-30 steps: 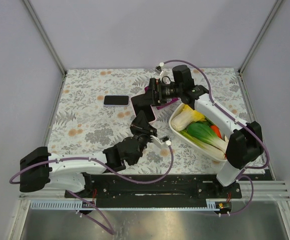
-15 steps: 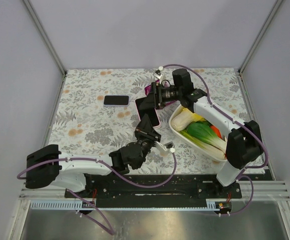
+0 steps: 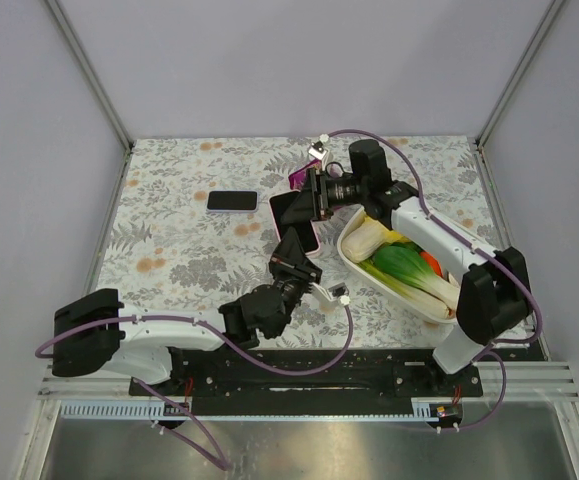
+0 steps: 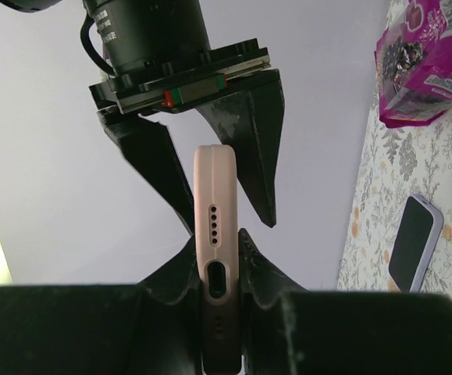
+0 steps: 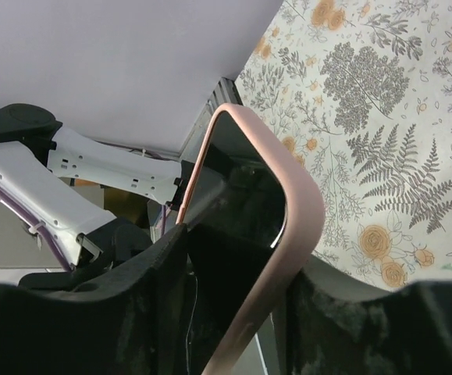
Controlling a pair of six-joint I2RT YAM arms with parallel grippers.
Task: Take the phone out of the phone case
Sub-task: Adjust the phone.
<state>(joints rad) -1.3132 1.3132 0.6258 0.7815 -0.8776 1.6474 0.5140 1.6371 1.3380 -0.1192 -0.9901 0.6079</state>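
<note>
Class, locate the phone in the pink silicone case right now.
In the top view, the pink-cased phone is held mid-table between the left gripper and right gripper, just beside the white vegetable basket.

The left arm stretches forward low, and the left gripper [image 3: 295, 256] angles up with its fingers [image 4: 169, 275] pinched nearly together. Just ahead of it, the right gripper [image 3: 315, 196] faces it tip to tip, jaws partway closed, with the right arm bent back behind.
</note>
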